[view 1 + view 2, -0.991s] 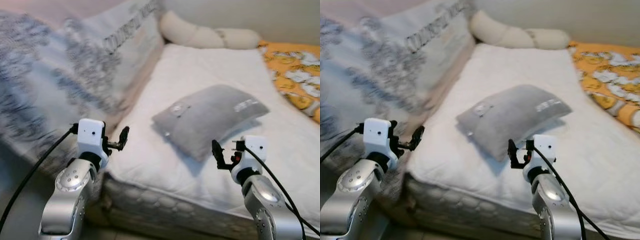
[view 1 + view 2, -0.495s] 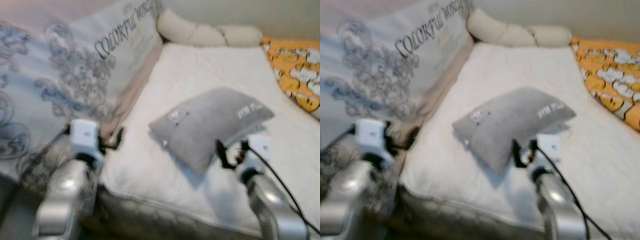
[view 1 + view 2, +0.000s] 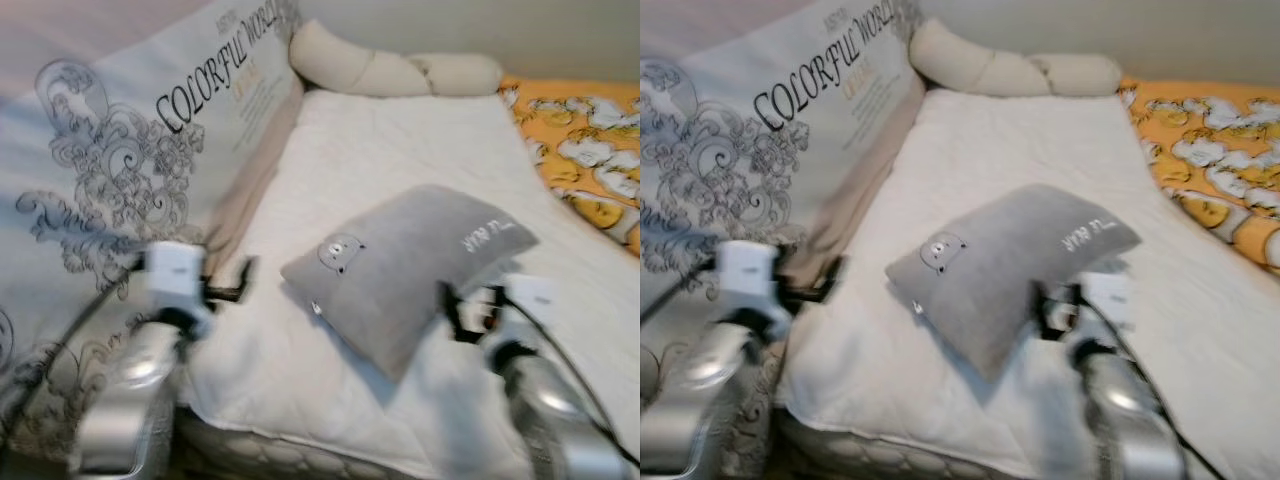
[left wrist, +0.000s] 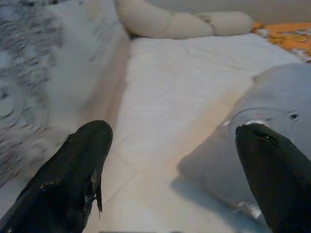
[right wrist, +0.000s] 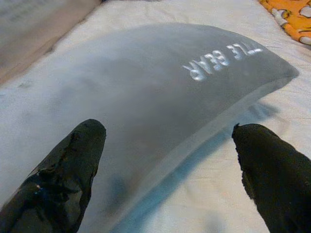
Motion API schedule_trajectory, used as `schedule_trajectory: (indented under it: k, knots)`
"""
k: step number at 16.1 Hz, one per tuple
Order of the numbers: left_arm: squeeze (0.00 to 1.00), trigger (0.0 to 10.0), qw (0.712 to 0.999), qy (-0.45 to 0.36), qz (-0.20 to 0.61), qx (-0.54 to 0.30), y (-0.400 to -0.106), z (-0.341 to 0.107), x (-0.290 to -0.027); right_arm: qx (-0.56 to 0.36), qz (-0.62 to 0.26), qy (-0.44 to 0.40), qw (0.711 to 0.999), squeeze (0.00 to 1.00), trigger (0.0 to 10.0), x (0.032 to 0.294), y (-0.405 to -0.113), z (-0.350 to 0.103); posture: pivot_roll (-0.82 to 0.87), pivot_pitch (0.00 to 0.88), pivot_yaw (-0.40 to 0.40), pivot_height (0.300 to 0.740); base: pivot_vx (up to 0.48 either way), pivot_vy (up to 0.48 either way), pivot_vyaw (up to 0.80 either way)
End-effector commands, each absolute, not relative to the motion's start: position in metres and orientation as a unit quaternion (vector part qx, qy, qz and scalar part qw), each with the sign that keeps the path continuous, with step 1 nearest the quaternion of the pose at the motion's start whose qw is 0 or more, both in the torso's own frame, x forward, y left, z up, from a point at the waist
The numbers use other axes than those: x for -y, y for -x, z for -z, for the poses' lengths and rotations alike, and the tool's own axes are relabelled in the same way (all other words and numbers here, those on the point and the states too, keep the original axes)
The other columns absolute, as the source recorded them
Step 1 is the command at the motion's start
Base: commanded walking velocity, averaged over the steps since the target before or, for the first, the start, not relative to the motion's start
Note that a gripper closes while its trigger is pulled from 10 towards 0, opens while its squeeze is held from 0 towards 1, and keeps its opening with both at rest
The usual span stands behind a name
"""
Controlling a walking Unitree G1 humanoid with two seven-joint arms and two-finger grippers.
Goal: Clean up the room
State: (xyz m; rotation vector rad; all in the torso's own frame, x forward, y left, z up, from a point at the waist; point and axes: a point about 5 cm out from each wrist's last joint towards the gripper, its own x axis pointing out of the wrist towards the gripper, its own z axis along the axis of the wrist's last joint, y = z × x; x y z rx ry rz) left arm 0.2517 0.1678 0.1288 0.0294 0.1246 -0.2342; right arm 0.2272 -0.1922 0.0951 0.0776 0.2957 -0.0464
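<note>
Grey pillow lying askew mid-bed, awaiting tidying; right pincer and left pincer gaping apart, flanking pillow for a two-sided grasp.

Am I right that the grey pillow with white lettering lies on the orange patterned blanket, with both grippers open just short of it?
Not quite. The grey pillow lies on the white mattress cover, as the left eye view shows; the orange patterned blanket is off to its right. The rest holds: the left gripper and right gripper are open just short of it.
</note>
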Motion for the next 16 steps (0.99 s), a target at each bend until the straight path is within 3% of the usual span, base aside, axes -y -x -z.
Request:
schedule_trajectory:
  k: [1,9,12,14,16]
  knots:
    - [0.0,10.0,0.993,-0.025,0.102,-0.061,-0.251,-0.13,-0.177,-0.137,0.007,-0.045,0.99,0.0,10.0,0.183,-0.231,-0.1,0.02,0.0,0.029,0.74,0.0,0.0,0.0]
    - [0.0,10.0,0.992,-0.038,0.102,-0.067,-0.256,-0.13,-0.178,-0.138,0.011,-0.049,0.989,0.0,10.0,0.181,-0.235,-0.099,0.03,0.0,0.036,0.74,0.0,0.0,0.0]
    - [0.0,10.0,0.992,-0.039,0.105,-0.066,-0.259,-0.131,-0.177,-0.141,0.014,-0.052,0.989,0.0,10.0,0.182,-0.237,-0.099,0.03,0.0,0.04,0.74,0.0,0.36,-0.73]
    - [0.0,10.0,0.991,-0.041,0.109,-0.062,-0.26,-0.133,-0.175,-0.139,0.015,-0.052,0.989,0.0,10.0,0.182,-0.237,-0.099,0.03,0.0,0.042,0.74,0.0,0.461,0.0]
    - [0.0,10.0,0.99,-0.066,0.116,-0.054,-0.262,-0.135,-0.172,-0.136,0.014,-0.053,0.989,0.0,10.0,0.181,-0.237,-0.099,0.02,0.0,0.043,0.74,0.0,0.0,0.0]
